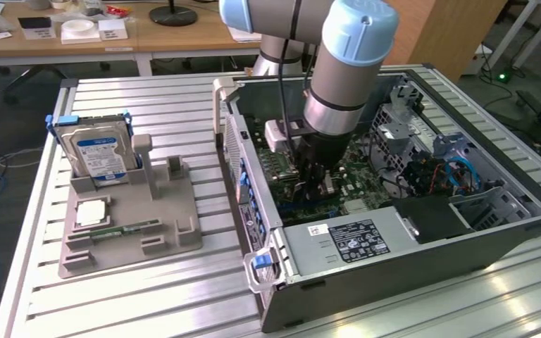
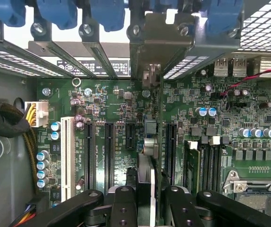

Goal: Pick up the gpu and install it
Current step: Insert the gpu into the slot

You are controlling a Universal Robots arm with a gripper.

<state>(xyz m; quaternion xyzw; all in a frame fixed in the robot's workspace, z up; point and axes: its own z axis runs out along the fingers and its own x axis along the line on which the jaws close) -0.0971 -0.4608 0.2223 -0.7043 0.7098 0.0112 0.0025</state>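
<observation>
My gripper (image 2: 149, 208) is down inside the open computer case (image 1: 496, 239), shut on the gpu (image 2: 148, 175). The card stands edge-on between the two black fingers (image 2: 122, 204), running straight out over the green motherboard (image 2: 107, 94). Its silver end bracket (image 2: 161, 40) sits against the case's rear slot openings, under the blue clips (image 2: 106, 12). The card's lower edge lines up between the black expansion slots (image 2: 109, 151); I cannot tell whether it is pressed into a slot. In the exterior view, the gripper (image 1: 314, 184) hangs low over the motherboard (image 1: 365, 186) with the arm upright above it.
A grey holder tray (image 1: 172, 236) lies to the exterior view's left of the case, carrying a silver hard drive (image 1: 99, 151) with a blue label and a narrow green memory stick (image 1: 125, 229). The power supply (image 1: 355, 239) and braided cables (image 2: 3, 118) are off to the sides, clear of the gripper.
</observation>
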